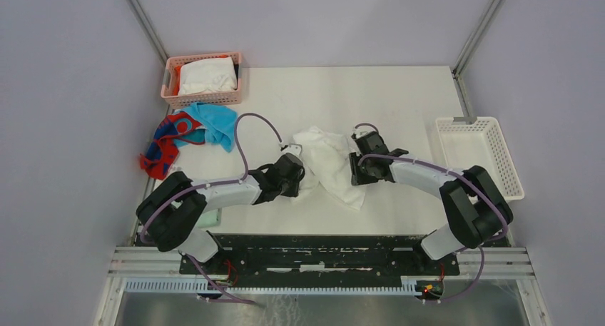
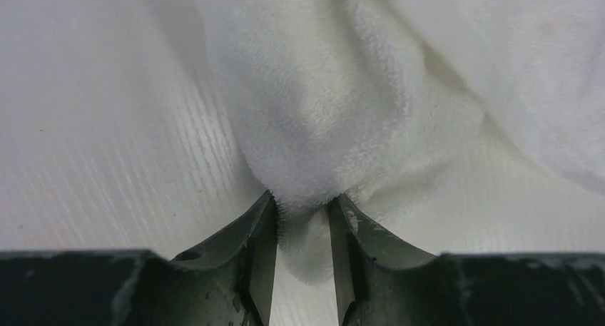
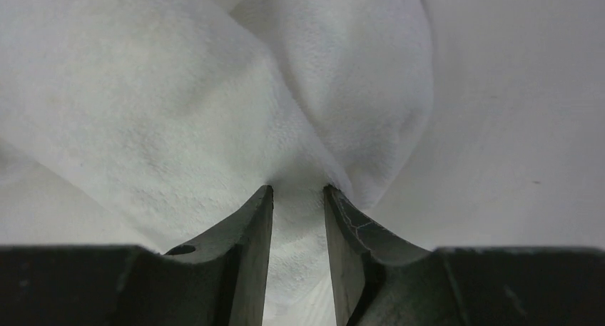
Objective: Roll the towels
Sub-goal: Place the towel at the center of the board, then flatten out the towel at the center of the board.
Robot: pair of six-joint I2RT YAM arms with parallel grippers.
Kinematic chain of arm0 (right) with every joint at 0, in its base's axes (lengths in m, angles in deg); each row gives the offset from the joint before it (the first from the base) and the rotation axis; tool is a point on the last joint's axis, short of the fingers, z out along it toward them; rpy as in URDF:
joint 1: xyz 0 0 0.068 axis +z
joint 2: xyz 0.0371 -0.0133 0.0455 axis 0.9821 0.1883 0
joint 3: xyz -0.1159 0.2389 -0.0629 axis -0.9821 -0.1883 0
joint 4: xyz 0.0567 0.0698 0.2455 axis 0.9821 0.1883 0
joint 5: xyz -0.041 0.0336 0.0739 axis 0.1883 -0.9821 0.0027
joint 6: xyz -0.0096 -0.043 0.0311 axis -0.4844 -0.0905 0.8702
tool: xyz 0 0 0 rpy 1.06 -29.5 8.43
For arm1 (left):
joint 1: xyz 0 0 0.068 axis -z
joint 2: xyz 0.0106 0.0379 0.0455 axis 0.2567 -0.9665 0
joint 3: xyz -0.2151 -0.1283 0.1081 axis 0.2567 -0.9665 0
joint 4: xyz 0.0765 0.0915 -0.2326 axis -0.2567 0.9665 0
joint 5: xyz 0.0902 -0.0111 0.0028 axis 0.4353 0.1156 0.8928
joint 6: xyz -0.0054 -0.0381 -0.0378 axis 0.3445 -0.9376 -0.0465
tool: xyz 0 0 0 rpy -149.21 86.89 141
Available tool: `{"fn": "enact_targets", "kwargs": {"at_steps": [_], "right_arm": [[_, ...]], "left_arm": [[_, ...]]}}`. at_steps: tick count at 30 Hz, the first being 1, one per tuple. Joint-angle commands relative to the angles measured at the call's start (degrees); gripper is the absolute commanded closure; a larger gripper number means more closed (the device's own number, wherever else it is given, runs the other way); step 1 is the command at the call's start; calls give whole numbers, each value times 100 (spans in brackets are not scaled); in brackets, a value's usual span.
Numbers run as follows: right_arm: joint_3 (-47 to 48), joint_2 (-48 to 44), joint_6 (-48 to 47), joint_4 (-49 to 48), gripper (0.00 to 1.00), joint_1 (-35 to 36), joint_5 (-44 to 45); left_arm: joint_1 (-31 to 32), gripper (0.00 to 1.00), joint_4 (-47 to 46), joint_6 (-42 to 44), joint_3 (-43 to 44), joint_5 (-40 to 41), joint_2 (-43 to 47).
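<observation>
My left end effector and right end effector touch opposite sides of the crumpled white towel in the middle of the bench. The turquoise towel and red towel lie bunched at the left edge, just beside a pink basket.

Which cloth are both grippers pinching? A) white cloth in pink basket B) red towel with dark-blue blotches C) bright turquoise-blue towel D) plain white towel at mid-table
D: both wrist views show the plain white towel pinched, in the left gripper and the right gripper.

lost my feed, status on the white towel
Both shut on white towel: left gripper, right gripper. Crumpled, unrolled, mid-table. Apart at left: blue towel, red towel.
</observation>
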Motion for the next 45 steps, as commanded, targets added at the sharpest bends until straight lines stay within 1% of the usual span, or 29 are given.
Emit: {"fn": "enact_targets", "kwargs": {"at_steps": [1,4,7,10,12,15,17,19,22,26,29,33,36,40,43,45], "right_arm": [[-20,-105,229,278,59,-788,748],[-142,-307,345,287,58,-1236,873],[-159,-558,357,262,57,-1363,946],[-9,-855,231,357,53,-1357,866],[37,-1154,78,306,50,-1305,652],[207,-1526,-266,297,40,-955,525],[381,-1612,-531,220,35,-459,432],[541,-1510,-721,65,32,-91,289],[825,-1094,-965,-93,32,309,226],[1327,-361,-1205,-191,32,669,251],[1555,106,-1123,-211,33,725,101],[1342,300,-855,-331,33,721,225],[1089,279,-699,-262,33,683,519],[750,201,-419,-167,33,350,483],[510,178,-214,-157,33,17,294],[384,169,-122,-161,32,-220,178]], "left_arm": [[-328,65,212,-80,-81,713,-153],[-745,68,291,-156,-196,718,-11],[-1094,69,303,-258,-312,777,392],[-1200,66,326,-340,-342,857,863],[-1202,62,428,-316,-248,703,1103],[-1193,54,523,-310,-151,294,1436],[-1191,48,537,-347,-160,99,1670],[-1193,44,541,-368,-179,-90,1872],[-1176,41,543,-355,-160,-387,1990],[-992,39,338,-505,-151,-720,1844],[-727,39,43,-615,-20,-898,1516],[-467,39,-317,-623,329,-968,881],[-468,40,-556,-640,577,-1086,327],[-464,42,-565,-572,867,-953,-373],[-488,46,-188,-506,1019,-624,-714],[-534,49,9,-483,928,-423,-763]]}}
